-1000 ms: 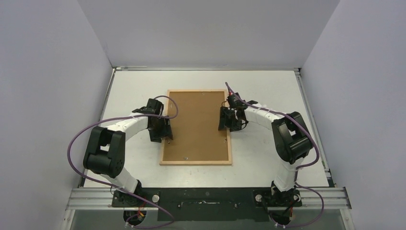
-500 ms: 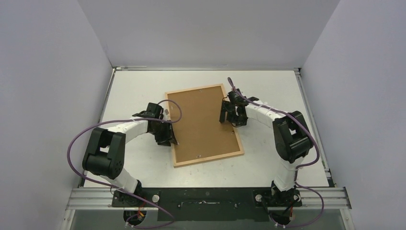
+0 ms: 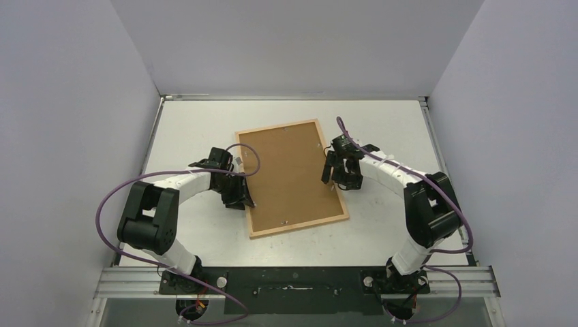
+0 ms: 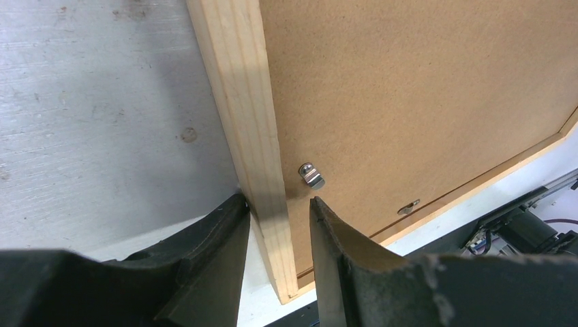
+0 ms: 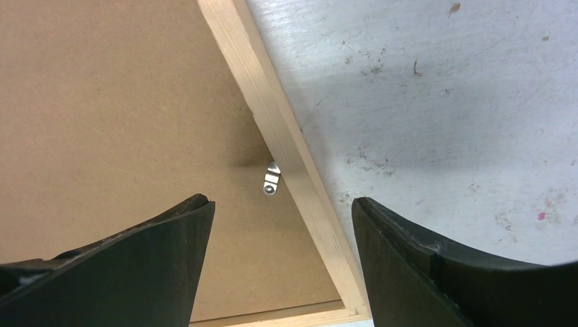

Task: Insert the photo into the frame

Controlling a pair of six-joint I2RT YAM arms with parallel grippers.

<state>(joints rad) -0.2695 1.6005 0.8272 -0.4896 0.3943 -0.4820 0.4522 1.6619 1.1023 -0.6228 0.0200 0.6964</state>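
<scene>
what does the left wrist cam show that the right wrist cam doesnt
Only left wrist: the left hand closed on a wooden bar of the frame near a corner, with two metal clips on the back. Only right wrist: the right hand open above the opposite bar, gripping nothing, a single clip between its fingers. Both: the brown backing board sitting in the frame, and the grey table. Neither shows the photo.
</scene>
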